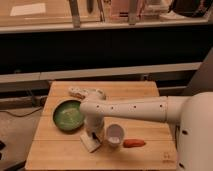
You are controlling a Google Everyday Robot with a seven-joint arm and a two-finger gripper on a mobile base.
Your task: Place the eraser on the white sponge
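The arm reaches in from the right across the counter [57, 156] and bends down at its wrist, so the gripper [93, 131] hangs right over the white sponge [93, 145], at its back end and so close that I can't say whether they touch. The sponge lies flat near the front of the counter, directly below the gripper and a little toward me. Its long axis seems to slant from back-left to front-right. I'd judge the coming move to be almost straight down rather than sideways. The gripper is shut, but I can't tell whether it is clenched on something. I can't pick out the eraser anywhere either; it may be hidden in the gripper, but that's a guess. By my count there is one sponge, one white cup [115, 135] just right of it, one orange carrot-like thing [134, 143] beyond the cup, one green plate [56, 118] to the left, and one whitish packet [86, 92] at the back.
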